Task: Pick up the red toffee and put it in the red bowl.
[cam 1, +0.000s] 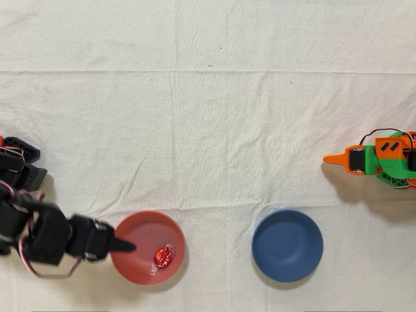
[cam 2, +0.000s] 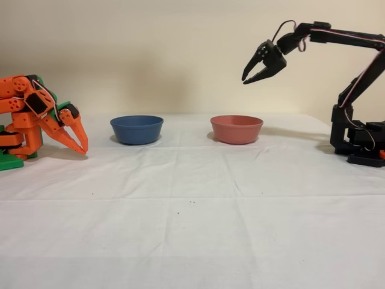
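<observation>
- Evidently, the placing step is done: the red toffee (cam 1: 162,257) is seen lying inside the red bowl (cam 1: 139,229), toward its right side in the overhead view.
- The jaws of the black arm's gripper (cam 2: 255,73) are shut and nothing is held between them; in the fixed view they are raised well above the red bowl, over its right part.
- What is left is judged to be only the arm's withdrawal from above the bowl.
- The toffee's long axis, marked by its clear twisted ends, is laid diagonally in the overhead view, from lower left to upper right.
- The blue bowl (cam 1: 287,244) is seen unused on the tabletop (cam 1: 214,130), well apart.
</observation>
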